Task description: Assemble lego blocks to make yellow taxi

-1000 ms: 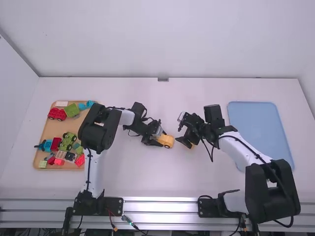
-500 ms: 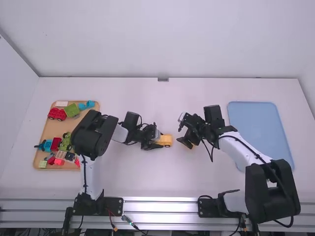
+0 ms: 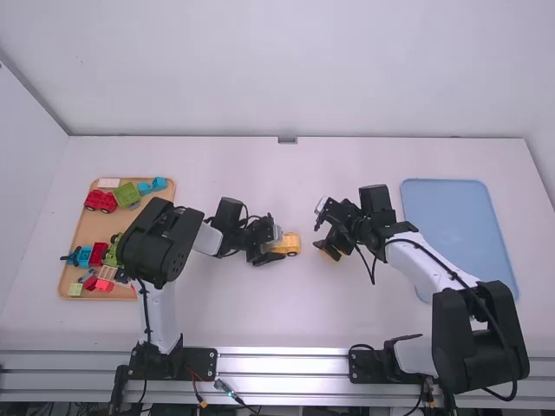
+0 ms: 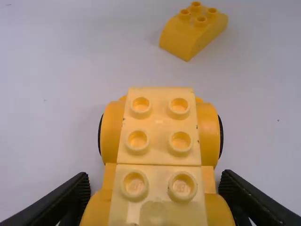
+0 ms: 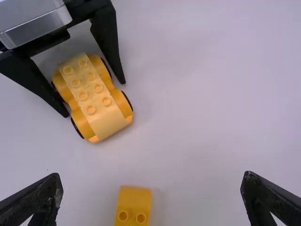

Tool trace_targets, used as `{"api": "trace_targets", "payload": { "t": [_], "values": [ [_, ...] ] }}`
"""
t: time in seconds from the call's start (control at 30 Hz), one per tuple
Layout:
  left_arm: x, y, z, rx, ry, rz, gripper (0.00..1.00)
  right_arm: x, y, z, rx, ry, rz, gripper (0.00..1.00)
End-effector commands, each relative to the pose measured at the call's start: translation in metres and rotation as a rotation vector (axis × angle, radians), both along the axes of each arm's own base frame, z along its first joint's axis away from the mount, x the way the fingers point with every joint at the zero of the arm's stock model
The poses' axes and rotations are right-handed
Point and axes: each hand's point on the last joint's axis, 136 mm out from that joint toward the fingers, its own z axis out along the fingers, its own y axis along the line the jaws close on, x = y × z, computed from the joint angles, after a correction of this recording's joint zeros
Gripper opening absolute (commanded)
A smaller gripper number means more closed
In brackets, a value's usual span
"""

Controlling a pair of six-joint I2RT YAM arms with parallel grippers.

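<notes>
My left gripper (image 3: 276, 247) is near the table's middle, opening around the yellow wheeled base (image 3: 289, 243), a finger along each side. In the left wrist view, my left gripper (image 4: 157, 176) has that base (image 4: 157, 146) studs up between its fingers. To the right, my right gripper (image 3: 324, 245) hangs over the small yellow block (image 3: 330, 256), which it partly covers. Seen from its own wrist, my right gripper (image 5: 151, 181) is open, with the block (image 5: 133, 203) on the table between its fingers, untouched. The block, studs up with a sloped end (image 4: 194, 30), stands apart from the base.
A wooden tray (image 3: 78, 234) at the far left holds several red, green, blue and pale toy blocks. The blue tray (image 3: 460, 221) lies at the right, beyond the right arm. White walls rise behind and beside the table (image 3: 286, 312).
The left gripper and the yellow base have shifted slightly left together, and the base has turned a little. The right arm has barely moved.
</notes>
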Motion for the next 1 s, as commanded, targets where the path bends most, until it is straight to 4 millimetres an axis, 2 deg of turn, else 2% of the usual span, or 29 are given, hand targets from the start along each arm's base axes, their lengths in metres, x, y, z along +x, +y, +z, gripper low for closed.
{"api": "trace_targets", "payload": {
  "t": [0.0,0.07,0.1,0.13,0.33,0.53,0.7,0.87,0.97],
  "values": [
    [-0.003,0.005,-0.008,0.044,0.014,0.02,0.84,-0.009,-0.001,-0.003,-0.012,-0.011,0.028,0.99],
    [-0.004,0.006,-0.009,0.051,0.001,0.007,0.89,-0.011,-0.001,-0.008,-0.007,-0.016,0.03,0.99],
    [-0.005,0.006,-0.01,0.052,0.002,0.006,0.97,-0.012,-0.001,-0.011,0.007,-0.023,0.027,0.99],
    [-0.005,0.006,-0.01,0.051,0.004,0.007,0.99,-0.012,-0.001,-0.012,0.022,-0.027,0.024,0.99],
    [-0.005,0.006,-0.01,0.049,0.009,0.012,0.99,-0.024,-0.002,-0.023,0.154,-0.086,0.041,0.99],
    [-0.008,0.003,-0.006,0.021,0.015,-0.01,0.99,-0.027,-0.009,-0.035,0.265,-0.116,0.021,0.99],
    [-0.011,0.001,-0.003,0.003,0.021,-0.024,0.99,-0.026,-0.012,-0.043,0.33,-0.098,0.032,0.99],
    [-0.011,0.001,-0.003,0.004,0.021,-0.023,0.99,-0.014,-0.015,-0.06,0.397,-0.011,0.033,0.99],
    [-0.011,0.001,-0.004,0.005,0.021,-0.022,0.99,-0.013,-0.016,-0.071,0.396,-0.004,0.055,0.93]
  ]
}}
